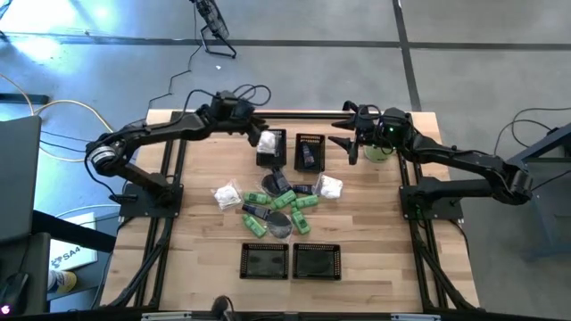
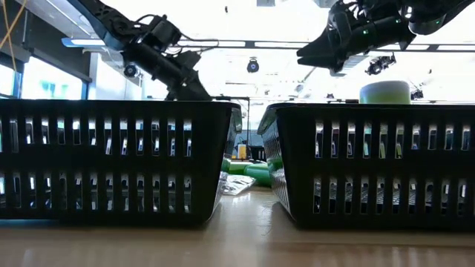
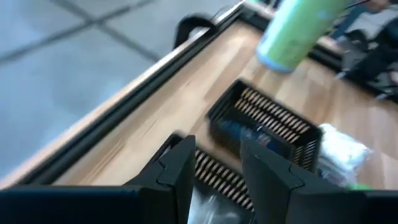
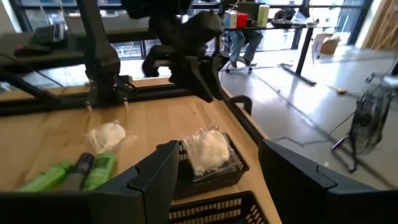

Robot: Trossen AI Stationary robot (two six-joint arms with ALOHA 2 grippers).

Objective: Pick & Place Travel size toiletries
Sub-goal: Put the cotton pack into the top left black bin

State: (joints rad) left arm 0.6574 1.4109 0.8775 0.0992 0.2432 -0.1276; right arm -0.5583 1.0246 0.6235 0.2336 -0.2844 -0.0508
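High view: shows left gripper [image 1: 260, 134] parted, empty, over a far-edge basket [image 1: 271, 164] holding a white packet [image 1: 266, 142], likely for dropping; toiletries [image 1: 278, 203] heaped mid-table [image 1: 375, 232]. Right wrist view: shows right gripper [image 4: 217, 158] wide, empty, waiting near that edge.

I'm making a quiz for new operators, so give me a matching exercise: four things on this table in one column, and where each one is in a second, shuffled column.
Things
1. white packet nearest the left tool
2. dark blue piece
3. pale-green cylinder
4. green tubes

Places
A. in the basket nearer the right arm, of the two between the tools
B. loose on the middle of the table
C. in the basket nearer the left arm, of that same pair
D. on the table beside the right tool

Pairs: 1-C, 2-A, 3-D, 4-B
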